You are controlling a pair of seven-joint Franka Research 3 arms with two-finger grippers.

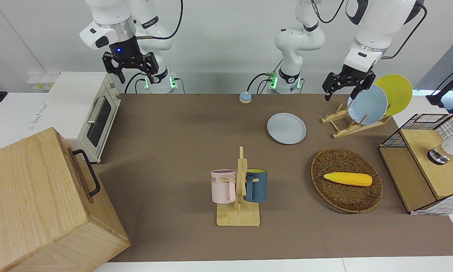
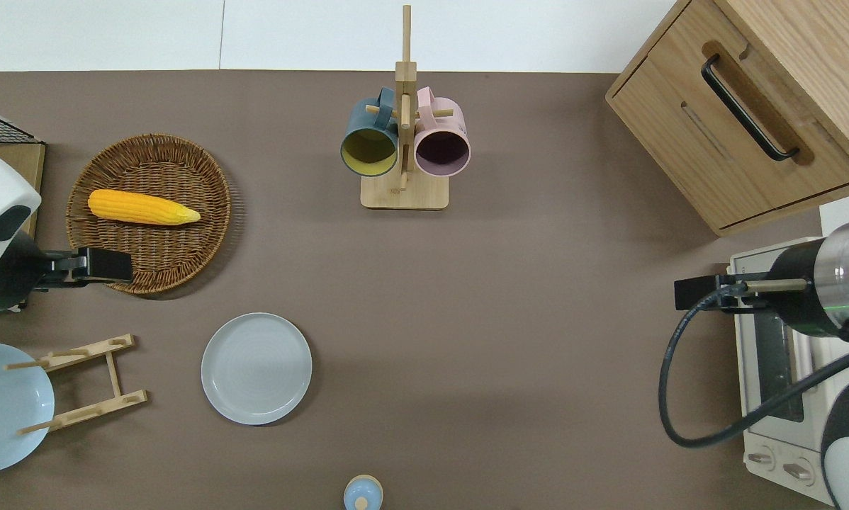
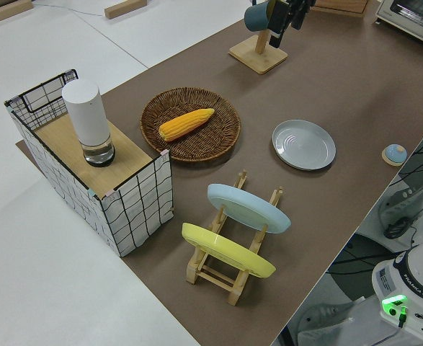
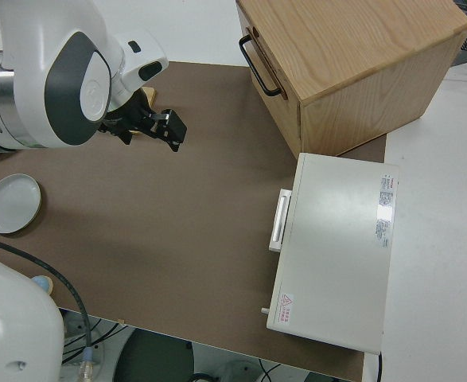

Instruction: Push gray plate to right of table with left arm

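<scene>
Your left arm (image 1: 377,26) hangs raised, its gripper (image 1: 348,86) spread wide with nothing held, over the edge of the wicker basket (image 2: 148,212) in the overhead view. The right arm is parked; its gripper (image 1: 130,65) also looks spread. On the brown table (image 2: 467,319) the gray plate (image 2: 256,368) lies flat beside the wooden plate rack (image 2: 88,382), nearer to the robots than the basket. The overhead view cuts off the sky-blue plate (image 2: 3,407).

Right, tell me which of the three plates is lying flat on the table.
The gray plate lies flat on the brown table. The sky-blue plate and the yellow plate both stand tilted in the wooden rack.
</scene>
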